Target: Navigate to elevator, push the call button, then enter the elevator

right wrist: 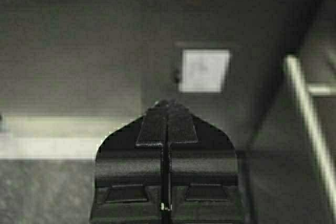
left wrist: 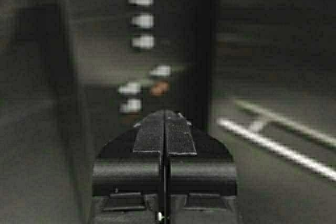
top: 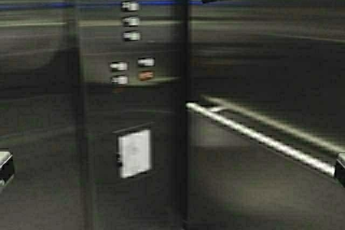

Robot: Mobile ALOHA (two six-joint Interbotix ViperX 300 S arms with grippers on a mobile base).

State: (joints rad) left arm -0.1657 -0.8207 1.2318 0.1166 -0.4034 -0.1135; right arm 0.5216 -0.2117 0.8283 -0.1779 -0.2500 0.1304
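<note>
Both grippers hang nearest, the left gripper (left wrist: 165,129) and the right gripper (right wrist: 167,121), each with jaws pressed together on nothing. Beyond them stand the elevator's (top: 43,106) brushed steel walls. Ahead is its button panel (top: 131,52), its handrail (top: 259,136) far right.

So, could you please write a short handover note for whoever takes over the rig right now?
Left gripper: shut, empty, pointing at the button panel.
Right gripper: shut, empty, facing the white plate lower on that panel.
The robot is inside the elevator: steel walls ahead, handrail on the right wall.
Done: it appears to have entered. The call button is not in view.
Left: probably nothing but confirming the base is fully inside.
</note>
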